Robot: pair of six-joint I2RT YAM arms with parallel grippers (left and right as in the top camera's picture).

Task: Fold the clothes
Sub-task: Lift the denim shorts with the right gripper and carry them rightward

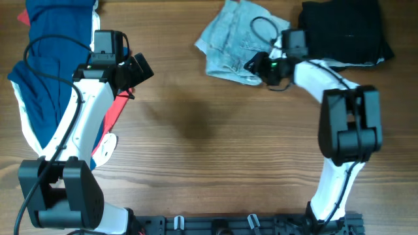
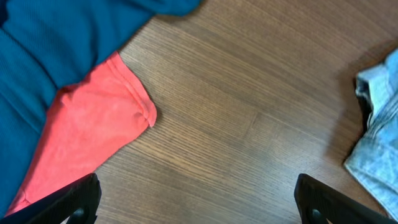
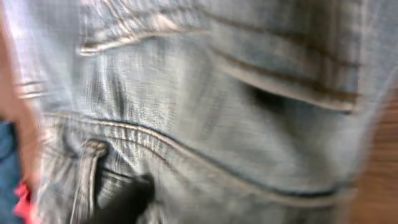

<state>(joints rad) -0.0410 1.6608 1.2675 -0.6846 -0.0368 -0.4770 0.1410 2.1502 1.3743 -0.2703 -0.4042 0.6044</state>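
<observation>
The pale denim shorts (image 1: pixel 230 40) lie crumpled at the table's far middle. My right gripper (image 1: pixel 257 65) is at their near right edge. In the right wrist view the blurred denim (image 3: pixel 205 99) fills the frame and only one dark finger (image 3: pixel 127 198) shows, the other hidden by cloth. The navy garment (image 1: pixel 49 65) with red (image 1: pixel 115 108) and white parts lies far left. My left gripper (image 1: pixel 135 69) is open and empty above bare wood beside the red part (image 2: pixel 87 137). A black garment (image 1: pixel 343 29) lies far right.
The left wrist view shows the navy cloth (image 2: pixel 50 37) at upper left and an edge of the denim shorts (image 2: pixel 378 137) at the right, with wood table (image 2: pixel 236 106) between. A black cable (image 1: pixel 261 26) loops over the shorts.
</observation>
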